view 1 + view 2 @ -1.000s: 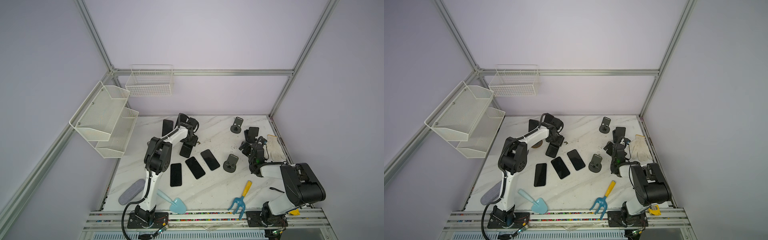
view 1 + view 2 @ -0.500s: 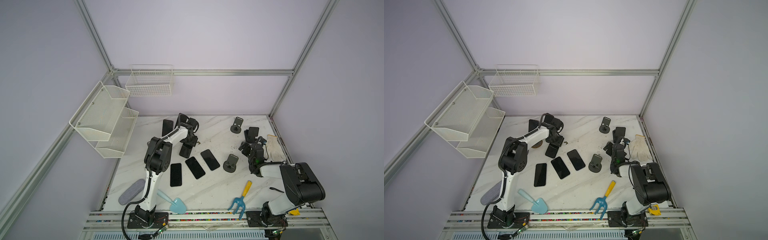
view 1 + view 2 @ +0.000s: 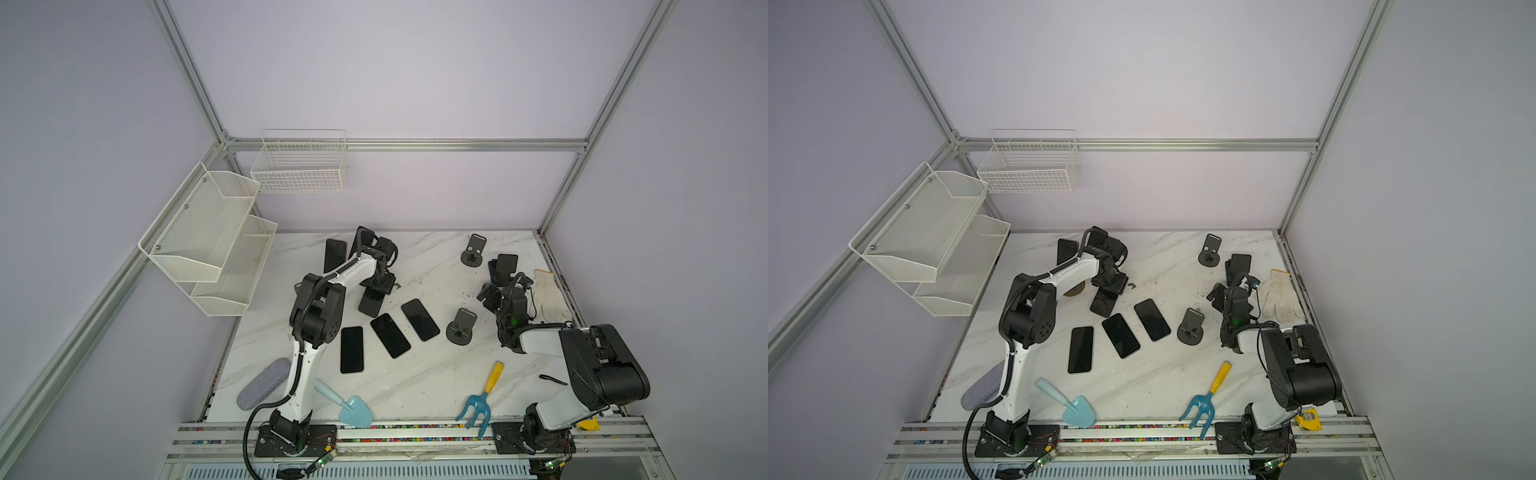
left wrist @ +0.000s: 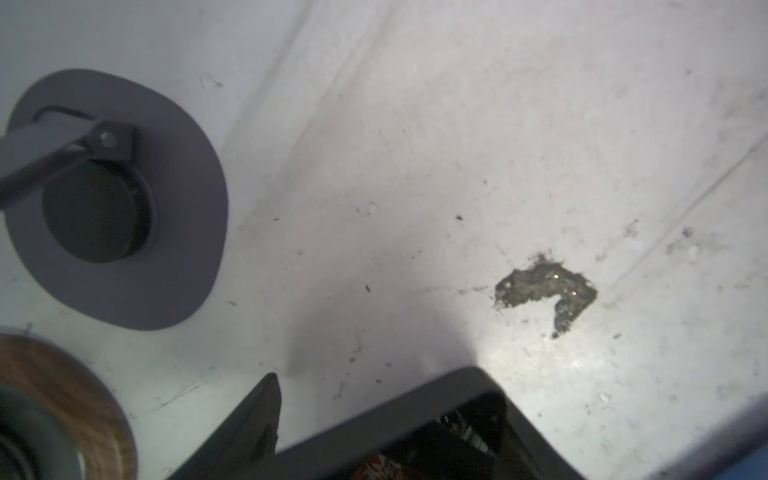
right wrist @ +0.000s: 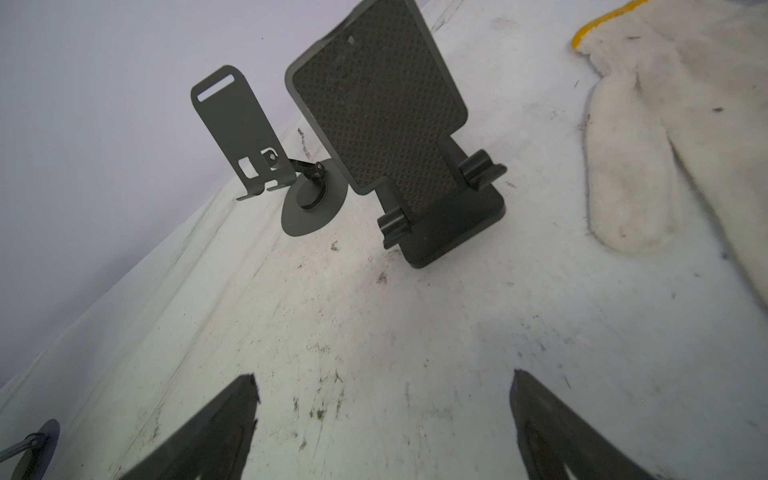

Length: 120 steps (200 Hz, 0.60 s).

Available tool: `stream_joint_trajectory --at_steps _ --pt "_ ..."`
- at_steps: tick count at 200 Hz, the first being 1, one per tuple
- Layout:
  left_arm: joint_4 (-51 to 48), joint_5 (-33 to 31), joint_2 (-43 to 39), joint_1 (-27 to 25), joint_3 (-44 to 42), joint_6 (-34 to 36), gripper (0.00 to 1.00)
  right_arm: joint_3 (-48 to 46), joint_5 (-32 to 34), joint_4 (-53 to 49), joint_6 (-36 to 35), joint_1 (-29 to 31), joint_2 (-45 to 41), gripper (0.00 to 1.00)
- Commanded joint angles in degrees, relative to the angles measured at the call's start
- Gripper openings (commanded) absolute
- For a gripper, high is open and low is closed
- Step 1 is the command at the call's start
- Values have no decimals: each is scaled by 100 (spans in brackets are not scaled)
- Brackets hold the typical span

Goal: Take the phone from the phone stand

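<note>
Left gripper (image 3: 376, 287) is clamped on the black phone (image 3: 369, 304), a glossy flat slab hanging tilted, apparently off the grey metal stand (image 4: 116, 199) with its smooth oval base. Lift looks done; what's left is laying it on the veined marble table (image 3: 415, 374) beside three flat phones (image 3: 390, 334). Right gripper (image 5: 382, 415) waits, jaws spread wide.

a lab test cell: aluminium frame (image 3: 415, 144), plain walls (image 3: 395, 75), marble tabletop (image 3: 436, 374).
</note>
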Motion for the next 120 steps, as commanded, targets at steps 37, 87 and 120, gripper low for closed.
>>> stream_joint_trajectory --at_steps 37,87,120 --pt "120 -191 55 56 -251 109 70 132 97 -121 -40 46 33 96" --pt "122 -222 39 56 -234 88 73 137 93 -117 -53 45 34 96" --pt "115 -233 50 72 -204 84 73 121 145 -120 -38 55 2 96"
